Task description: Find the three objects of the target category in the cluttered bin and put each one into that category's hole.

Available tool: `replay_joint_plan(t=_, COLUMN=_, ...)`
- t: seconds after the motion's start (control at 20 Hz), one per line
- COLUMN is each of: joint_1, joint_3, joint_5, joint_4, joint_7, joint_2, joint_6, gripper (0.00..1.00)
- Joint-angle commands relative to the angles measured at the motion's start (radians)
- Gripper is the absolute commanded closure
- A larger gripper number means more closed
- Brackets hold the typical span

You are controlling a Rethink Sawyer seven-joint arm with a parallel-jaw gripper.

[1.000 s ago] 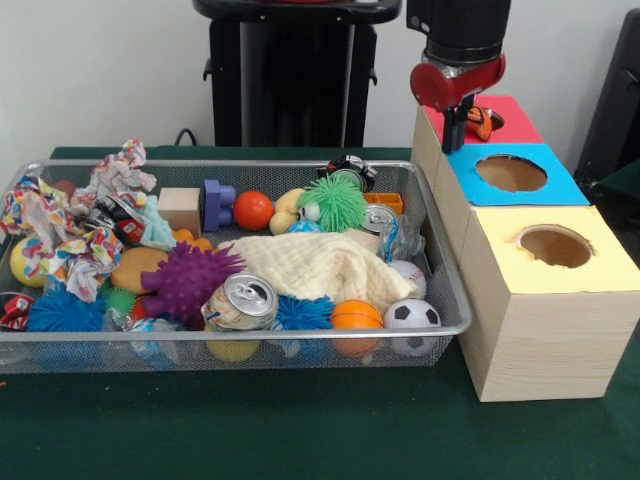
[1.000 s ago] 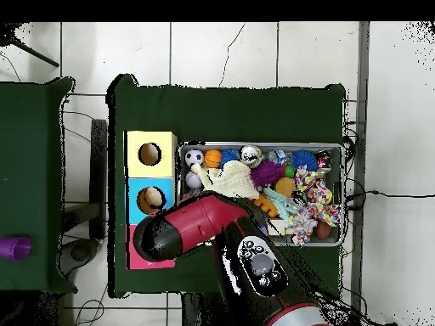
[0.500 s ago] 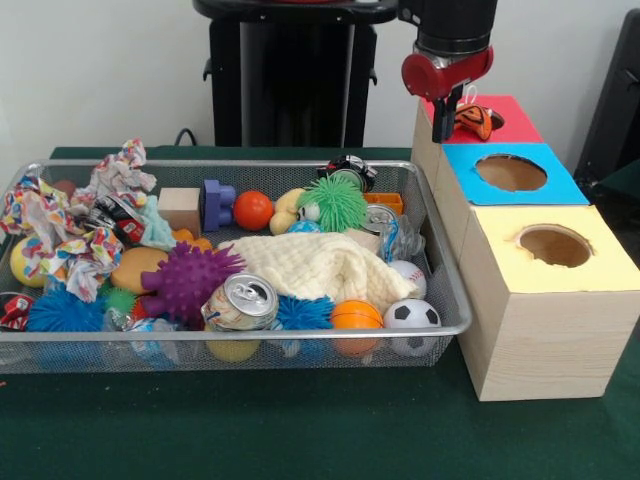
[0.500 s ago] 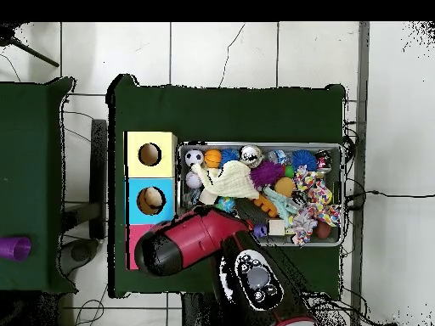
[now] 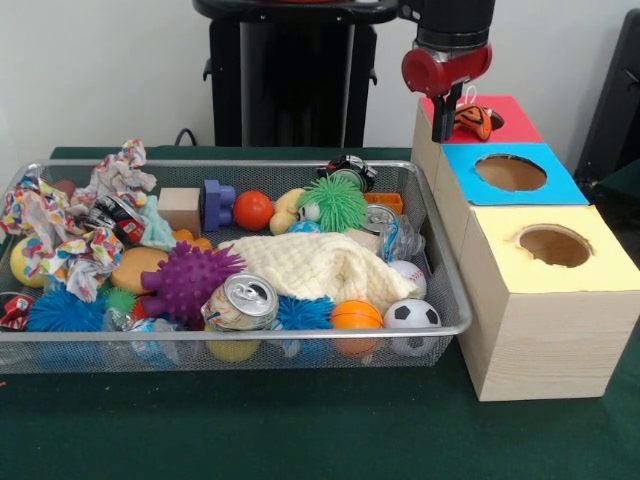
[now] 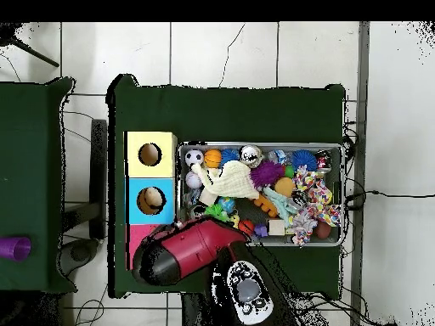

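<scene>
The arm is over the red box [image 5: 505,118], its gripper [image 5: 448,122] just beside an orange-and-black toy [image 5: 473,121] lying at that box's hole; whether its fingers are apart I cannot tell. Only the front view shows the toy; overhead, the arm [image 6: 189,251] hides the red box, leaving the bin [image 6: 335,148] exposed.

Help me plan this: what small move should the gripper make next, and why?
Probably push the toy into the hole: the gripper hangs over the red box, with the orange toy lying at the hole's edge, not yet dropped in.
</scene>
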Motion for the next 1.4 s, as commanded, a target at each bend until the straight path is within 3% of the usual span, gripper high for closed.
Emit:
replay_joint_plan(t=0.05, joint_1=0.046, joint_3=-0.064, joint_5=-0.01, joint_4=0.095, joint_7=0.202, joint_2=0.092, joint_6=-0.098, gripper=1.0)
replay_joint_plan(t=1.4, joint_1=0.212, joint_3=-0.213, joint_5=0.165, joint_4=0.208, joint_7=0.264, joint_2=0.136, joint_6=-0.315, gripper=1.0)
